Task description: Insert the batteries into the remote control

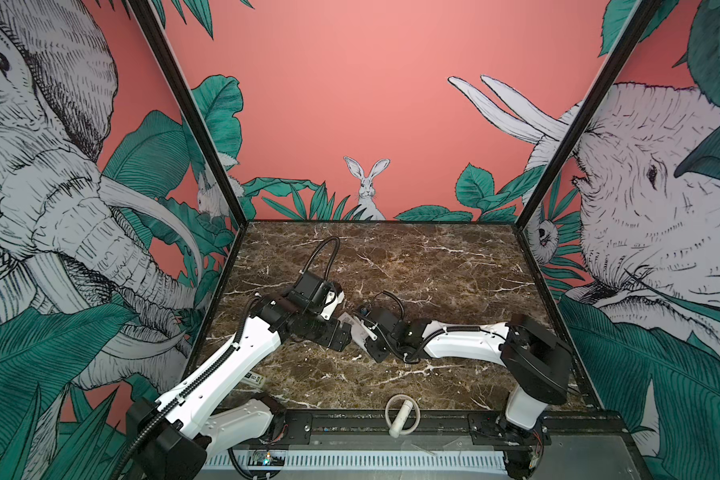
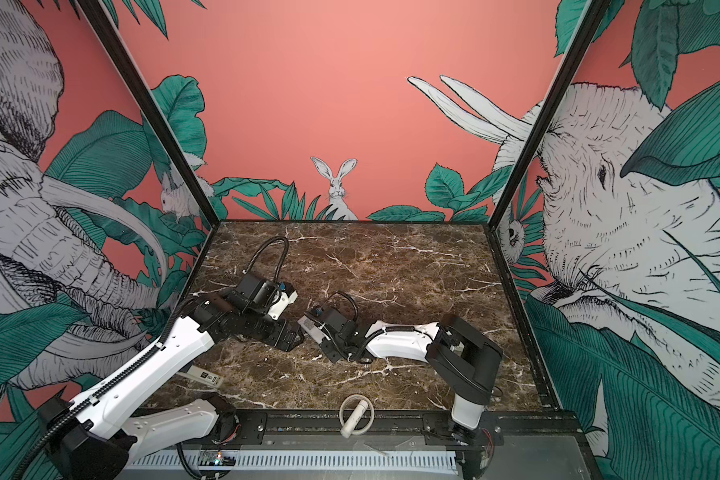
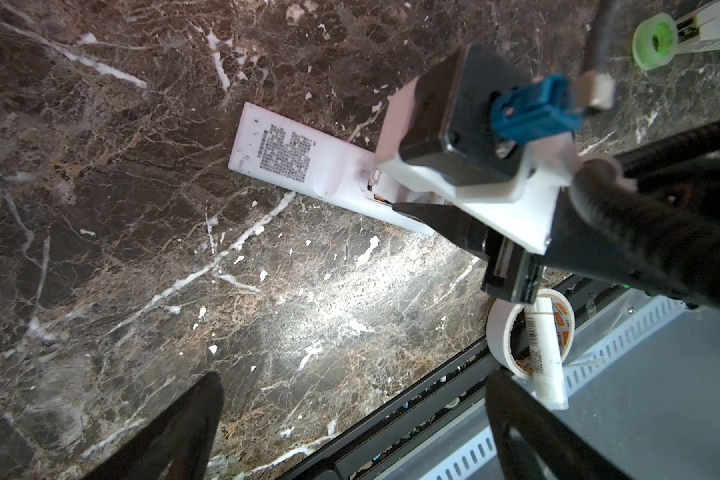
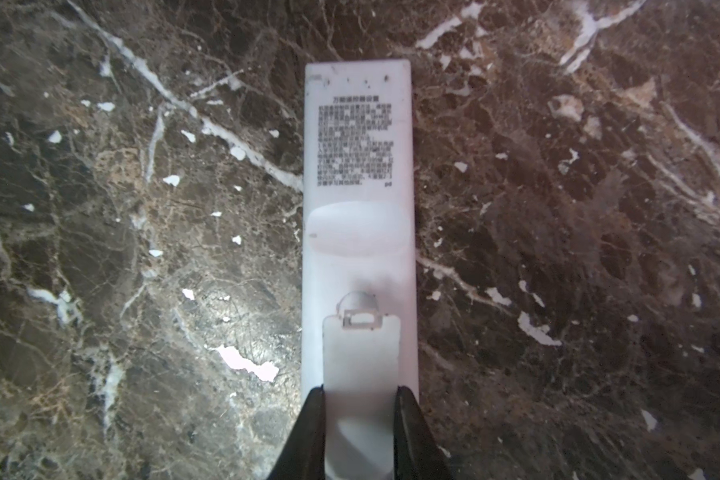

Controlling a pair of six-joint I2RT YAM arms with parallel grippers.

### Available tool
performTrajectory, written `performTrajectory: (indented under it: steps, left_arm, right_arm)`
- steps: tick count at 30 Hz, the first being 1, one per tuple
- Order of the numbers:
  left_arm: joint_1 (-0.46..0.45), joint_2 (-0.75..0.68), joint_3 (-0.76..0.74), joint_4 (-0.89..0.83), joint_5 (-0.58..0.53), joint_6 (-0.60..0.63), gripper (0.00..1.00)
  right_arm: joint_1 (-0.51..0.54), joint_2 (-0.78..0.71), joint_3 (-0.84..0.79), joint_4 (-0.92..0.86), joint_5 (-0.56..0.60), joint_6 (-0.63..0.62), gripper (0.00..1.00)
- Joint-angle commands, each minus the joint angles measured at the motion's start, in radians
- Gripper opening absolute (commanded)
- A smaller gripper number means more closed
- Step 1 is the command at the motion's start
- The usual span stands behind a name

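Observation:
The remote control (image 4: 358, 166) lies back up on the marble, printed text on its far half; in both top views it shows as a short white strip (image 1: 347, 320) (image 2: 307, 322) between the two grippers. My right gripper (image 4: 360, 390) (image 1: 364, 334) is shut on the small white cover piece (image 4: 360, 361), which sits over the remote's battery compartment. The batteries are almost hidden: only a thin yellowish sliver (image 3: 381, 199) shows at the compartment's edge. My left gripper (image 3: 350, 432) (image 1: 342, 337) hangs open just left of the remote, holding nothing.
A white tape roll with a white cylinder (image 1: 402, 415) (image 3: 528, 332) through it lies at the table's front edge. Under my left arm lies a white bar with black marks (image 1: 254, 379). A green tape roll (image 3: 653, 39) shows in the left wrist view.

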Motion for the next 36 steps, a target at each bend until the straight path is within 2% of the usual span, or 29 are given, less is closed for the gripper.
performTrajectory:
  steps: [1,21,36]
  left_arm:
    - [0.005,-0.025,0.005,-0.025,0.018,0.015,0.99]
    - [0.005,0.002,-0.003,0.001,0.037,0.017,0.99]
    - [0.004,0.01,-0.008,0.006,0.035,0.018,0.99]
  right_arm:
    - [0.003,0.013,-0.025,0.032,0.019,-0.018,0.18]
    - [0.002,0.006,-0.048,0.02,0.012,-0.083,0.18]
    - [-0.022,-0.059,-0.127,0.088,-0.009,-0.097,0.18]
